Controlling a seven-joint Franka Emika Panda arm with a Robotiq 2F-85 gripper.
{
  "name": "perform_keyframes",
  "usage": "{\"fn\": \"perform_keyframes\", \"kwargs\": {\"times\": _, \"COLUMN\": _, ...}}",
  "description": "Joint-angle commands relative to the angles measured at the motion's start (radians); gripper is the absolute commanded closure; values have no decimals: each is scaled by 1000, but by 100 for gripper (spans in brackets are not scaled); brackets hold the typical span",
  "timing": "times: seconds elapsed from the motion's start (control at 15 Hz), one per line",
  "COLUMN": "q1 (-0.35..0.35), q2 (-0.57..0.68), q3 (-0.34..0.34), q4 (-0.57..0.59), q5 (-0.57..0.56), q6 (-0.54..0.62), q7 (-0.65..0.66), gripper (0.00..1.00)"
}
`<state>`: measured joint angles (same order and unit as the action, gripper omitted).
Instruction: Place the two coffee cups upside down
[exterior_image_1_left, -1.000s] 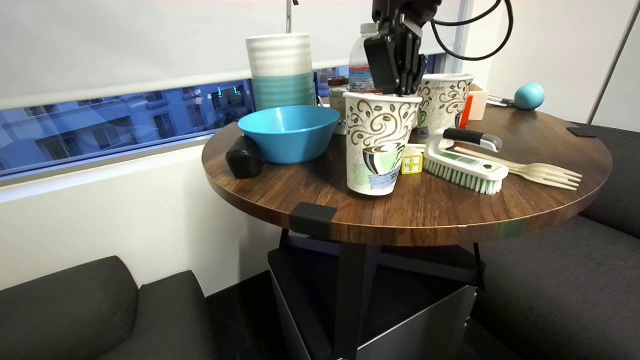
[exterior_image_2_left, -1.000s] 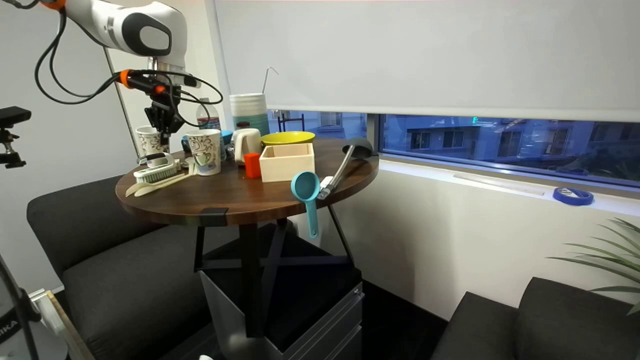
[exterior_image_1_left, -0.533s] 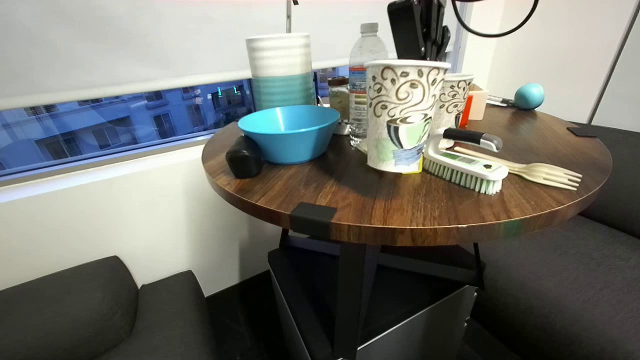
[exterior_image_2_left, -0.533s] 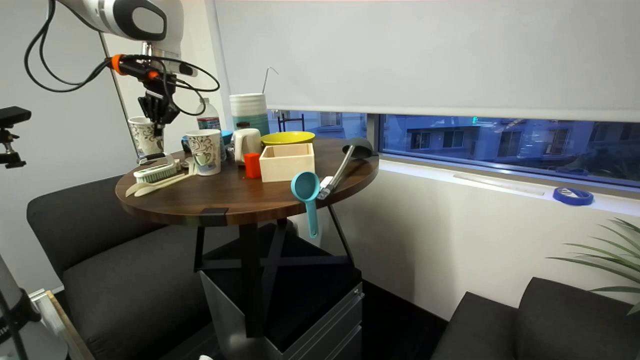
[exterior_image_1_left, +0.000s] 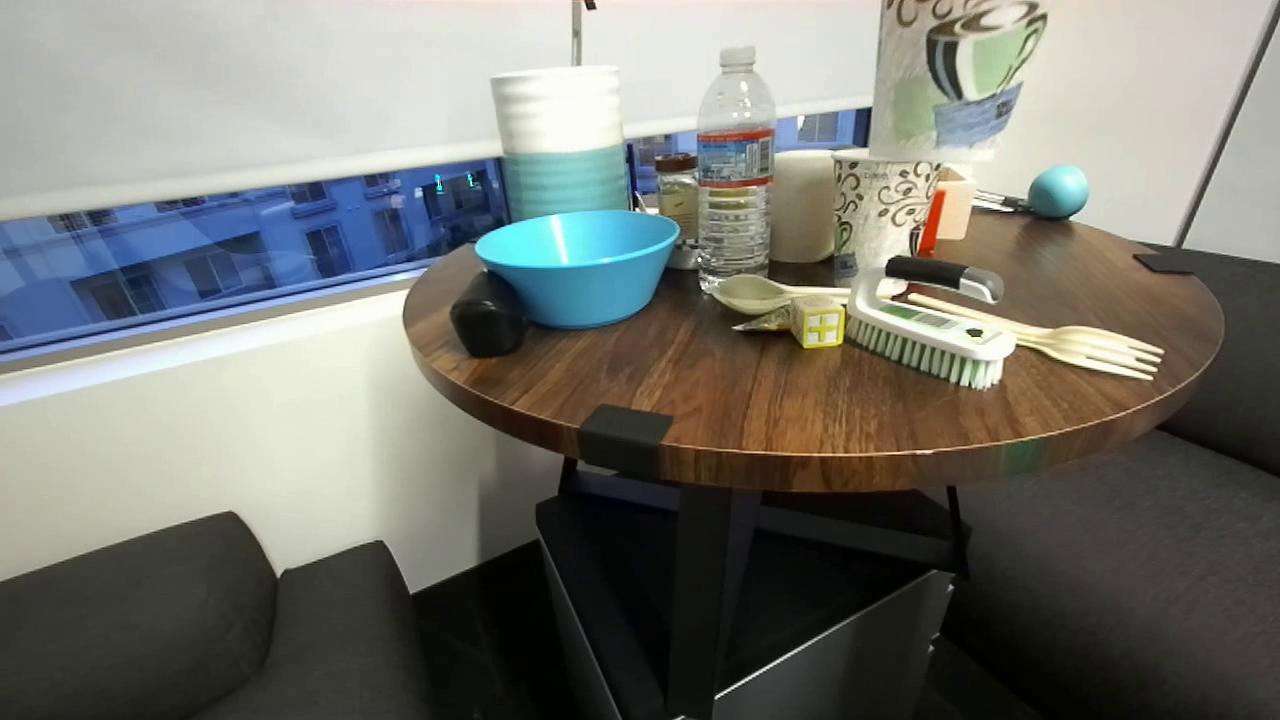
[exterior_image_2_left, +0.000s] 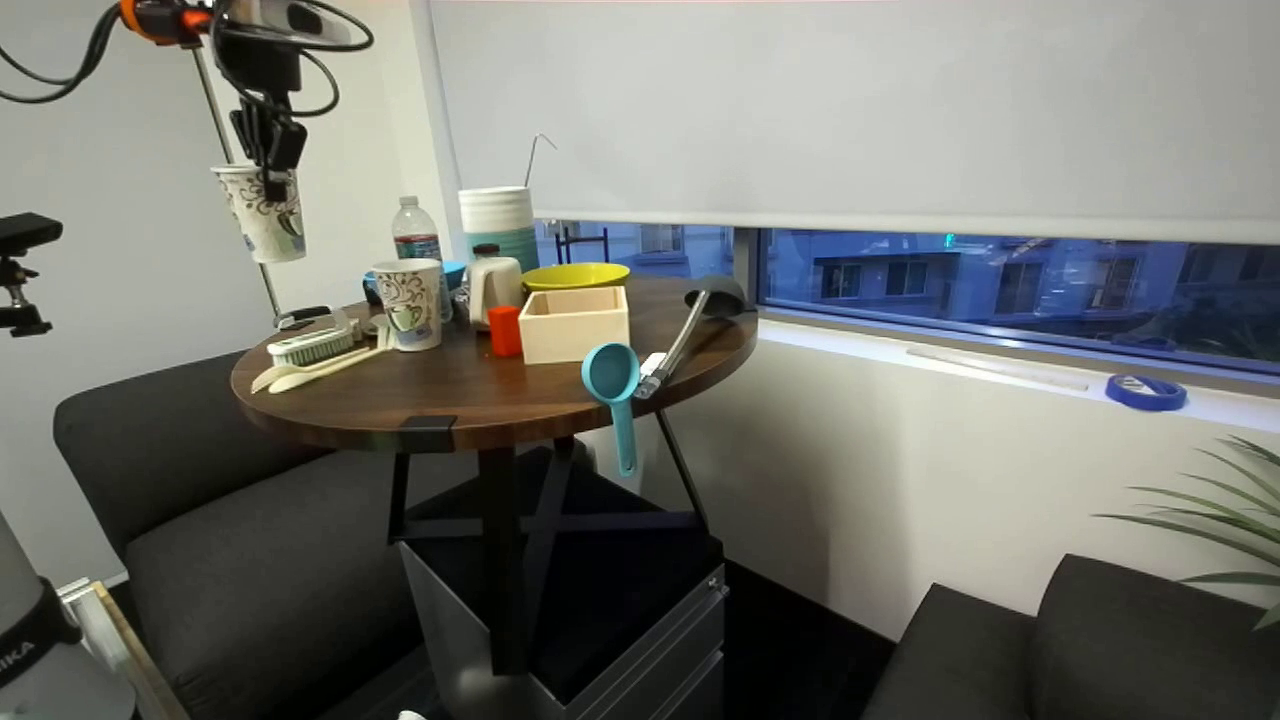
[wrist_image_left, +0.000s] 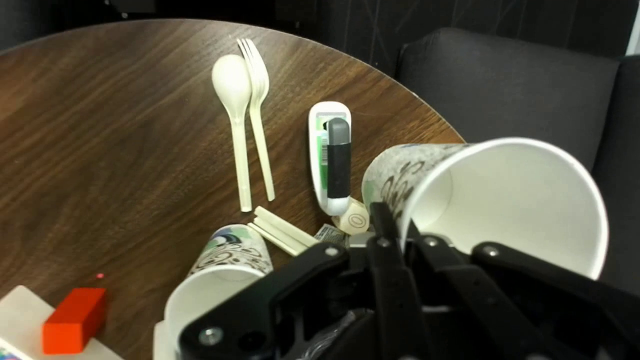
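Note:
My gripper (exterior_image_2_left: 273, 186) is shut on the wall of one printed coffee cup (exterior_image_2_left: 262, 222) and holds it in the air, open end up and slightly tilted. This cup also shows at the top of an exterior view (exterior_image_1_left: 960, 85), where the gripper is out of view. In the wrist view the fingers (wrist_image_left: 395, 225) pinch the held cup's rim (wrist_image_left: 515, 200), one inside and one outside. The other coffee cup (exterior_image_1_left: 884, 212) stands upright on the table, also in an exterior view (exterior_image_2_left: 408, 308) and the wrist view (wrist_image_left: 237, 250).
The round table (exterior_image_2_left: 500, 400) bears a brush (exterior_image_1_left: 935, 335), pale cutlery (exterior_image_1_left: 1080, 345), a yellow-sided block (exterior_image_1_left: 822, 328), a blue bowl (exterior_image_1_left: 580, 275), a water bottle (exterior_image_1_left: 736, 190), a red block (exterior_image_2_left: 505, 330) and a wooden box (exterior_image_2_left: 575, 330). The held cup is above the brush side.
My gripper has lifted the held cup high off the table, moving up and right in an exterior view, up and left in another. The standing cup has not moved.

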<state>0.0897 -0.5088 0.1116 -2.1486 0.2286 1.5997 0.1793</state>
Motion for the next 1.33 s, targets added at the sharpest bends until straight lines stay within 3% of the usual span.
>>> {"fn": "perform_keyframes", "kwargs": {"times": 0.0, "q1": -68, "q2": -65, "q3": 4, "q4": 7, "q5": -27, "q6": -20, "q7": 139, "gripper": 99}}
{"fn": "perform_keyframes", "kwargs": {"times": 0.53, "q1": -200, "q2": -6, "q3": 39, "q4": 30, "q5": -82, "q6": 77, "q7": 453, "gripper": 99}}
{"fn": "perform_keyframes", "kwargs": {"times": 0.93, "q1": -202, "q2": 70, "q3": 37, "q4": 34, "q5": -129, "q6": 141, "q7": 587, "gripper": 99}}
{"fn": "perform_keyframes", "kwargs": {"times": 1.27, "q1": -189, "q2": 115, "q3": 26, "q4": 31, "q5": -159, "q6": 158, "q7": 623, "gripper": 99}}
